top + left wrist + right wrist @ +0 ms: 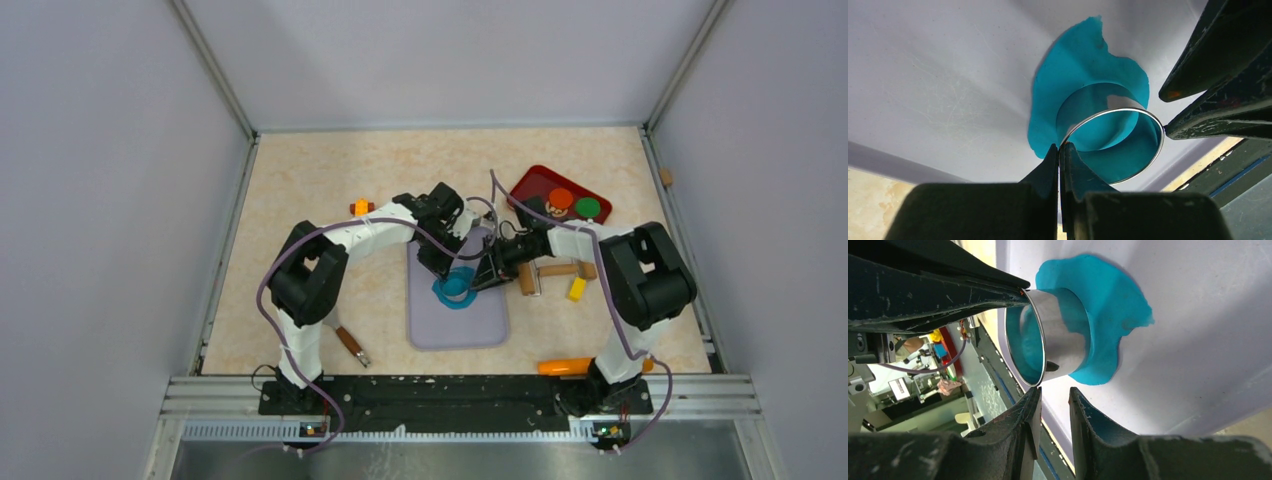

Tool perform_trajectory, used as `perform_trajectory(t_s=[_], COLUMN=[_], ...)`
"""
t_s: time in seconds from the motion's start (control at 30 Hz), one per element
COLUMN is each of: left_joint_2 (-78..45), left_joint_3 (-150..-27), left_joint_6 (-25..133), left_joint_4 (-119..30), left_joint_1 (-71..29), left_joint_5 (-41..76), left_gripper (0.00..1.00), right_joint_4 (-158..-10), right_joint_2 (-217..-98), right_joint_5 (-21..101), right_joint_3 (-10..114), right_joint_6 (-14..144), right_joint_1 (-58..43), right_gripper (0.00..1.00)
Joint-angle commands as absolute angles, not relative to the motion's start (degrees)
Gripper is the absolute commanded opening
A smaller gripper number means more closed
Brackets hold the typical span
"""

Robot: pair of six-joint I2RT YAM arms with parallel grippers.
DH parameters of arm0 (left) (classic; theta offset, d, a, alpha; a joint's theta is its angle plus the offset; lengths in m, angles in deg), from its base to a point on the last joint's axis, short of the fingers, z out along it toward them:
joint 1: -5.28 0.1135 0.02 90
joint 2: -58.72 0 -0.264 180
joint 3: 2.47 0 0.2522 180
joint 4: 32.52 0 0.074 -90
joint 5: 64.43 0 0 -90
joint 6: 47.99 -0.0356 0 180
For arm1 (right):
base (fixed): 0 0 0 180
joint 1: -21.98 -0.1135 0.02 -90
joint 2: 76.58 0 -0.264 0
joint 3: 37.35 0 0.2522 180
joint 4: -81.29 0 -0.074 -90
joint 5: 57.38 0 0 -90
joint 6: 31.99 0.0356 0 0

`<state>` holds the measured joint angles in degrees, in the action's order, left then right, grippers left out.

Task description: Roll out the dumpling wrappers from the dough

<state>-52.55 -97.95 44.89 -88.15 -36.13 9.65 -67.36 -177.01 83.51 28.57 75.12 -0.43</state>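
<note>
Left arm is seen raised from its base at 7 o'clock of the worktop, elbow folded high, forearm carried toward the centre, wrist tipped down over the top of the lavender mat. Right arm is seen mirrored from 5 o'clock, elbow high, forearm laid leftward so that both wrists meet above the mat. The dough is found as a flattened, irregular teal patch on the mat's middle, near the worktop's centre. A metal ring is stood on the dough with its open end up and teal seen inside it. The left end effector is seen pressed together on the ring's thin wall at the rim, one finger inside and one outside. The right end effector is held just beside the ring on the opposite side, its fingers parted by a narrow gap with nothing between them; contact with the ring cannot be told. From the left wrist view the right fingers are seen at 3 o'clock of the ring, tips close to its rim. A red tray is noted at 1 o'clock, well apart from the mat.
</note>
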Motion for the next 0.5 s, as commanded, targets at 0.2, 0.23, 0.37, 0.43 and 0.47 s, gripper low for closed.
perform_trajectory(t_s=[0.2,0.23,0.37,0.43,0.47], left_joint_2=[-50.42,-50.12,-48.90,-48.37,-47.94], left_joint_3=[-98.06,-98.32,-98.47,-98.82,-98.96], left_joint_6=[45.05,45.02,44.82,45.02,45.17], left_joint_4=[-87.11,-87.47,-87.65,-88.13,-88.30], left_joint_1=[-36.47,-36.48,-36.47,-36.47,-36.42], left_joint_5=[10.53,10.73,11.13,11.68,12.10], left_gripper=[0.12,0.18,0.33,0.37,0.39], right_joint_4=[-64.65,-63.41,-60.84,-60.77,-60.94], right_joint_2=[-177.54,-177.30,-176.49,-176.43,-176.47], right_joint_5=[85.44,85.43,85.68,86.03,86.07], right_joint_3=[32.58,32.99,33.79,34.17,34.36], right_joint_6=[71.80,70.89,69.09,69.16,69.30], right_joint_1=[-1.86,-1.84,-1.63,-1.58,-1.46], right_gripper=[0.28,0.28,0.28,0.28,0.29])
